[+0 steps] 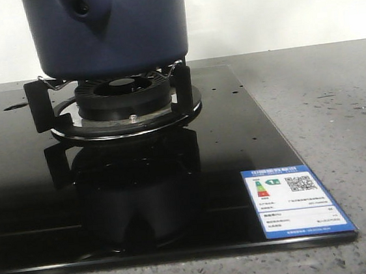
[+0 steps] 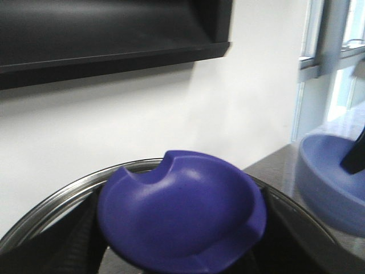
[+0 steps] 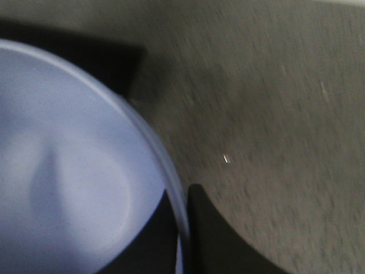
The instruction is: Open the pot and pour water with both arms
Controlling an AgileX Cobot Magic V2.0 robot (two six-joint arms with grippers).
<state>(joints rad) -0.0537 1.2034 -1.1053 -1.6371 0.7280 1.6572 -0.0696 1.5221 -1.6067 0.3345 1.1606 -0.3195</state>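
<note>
We see the pot [image 1: 109,30] on the burner stand [image 1: 123,100], its lid [image 2: 182,208] at our left gripper, grip unclear, while our right gripper [image 3: 183,228] pinches the pale bowl [image 3: 68,171], which we should keep level

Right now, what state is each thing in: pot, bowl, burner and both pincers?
pot: upright over the burner, handle free.
bowl: lifted off the counter, no water visible inside.
burner: no flame showing.
left pincer: at the lid's knob.
right pincer: closed on the bowl's rim, one finger inside, one outside.
</note>
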